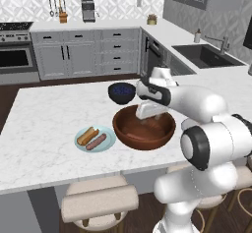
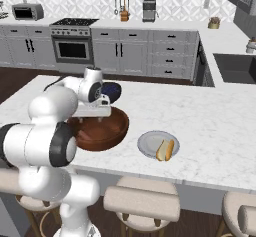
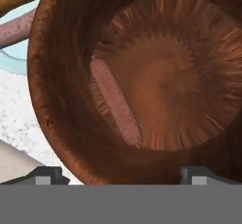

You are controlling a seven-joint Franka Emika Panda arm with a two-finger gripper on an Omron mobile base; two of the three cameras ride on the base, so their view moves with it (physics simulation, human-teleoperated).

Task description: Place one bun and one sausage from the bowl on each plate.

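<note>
The wooden bowl (image 1: 143,128) is set on the marble island (image 1: 44,114), between a blue plate (image 1: 95,139) and a grey plate (image 2: 148,144). The gripper (image 3: 121,175) is held spread wide and empty above it. One sausage (image 3: 115,102) lies inside, below the fingertips (image 3: 46,175).

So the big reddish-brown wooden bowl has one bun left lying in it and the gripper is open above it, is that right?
Not quite. What lies in the large reddish-brown wooden bowl is one pinkish sausage, not a bun; the hand view shows it against the inner wall. The rest holds: the gripper is open above the bowl.
</note>
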